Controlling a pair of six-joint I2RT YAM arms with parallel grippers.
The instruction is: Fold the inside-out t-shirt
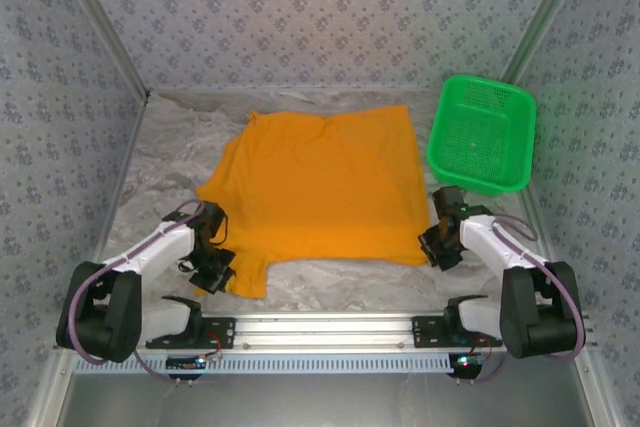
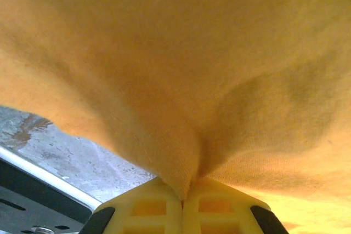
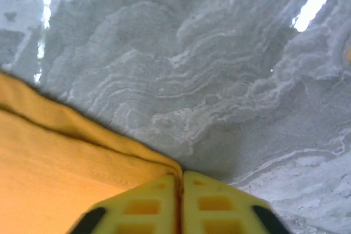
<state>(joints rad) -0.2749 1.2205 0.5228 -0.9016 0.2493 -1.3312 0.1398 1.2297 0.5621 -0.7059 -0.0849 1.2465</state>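
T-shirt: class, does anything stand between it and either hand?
Nothing visible does. The left hand and right hand are each shut on the near edge of the t-shirt; the basket stands apart.

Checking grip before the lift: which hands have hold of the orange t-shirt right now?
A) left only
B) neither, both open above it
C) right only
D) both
D: the left hand is shut with a tuck of the t-shirt pinched in it, and the right hand is shut on the cloth's near right corner.
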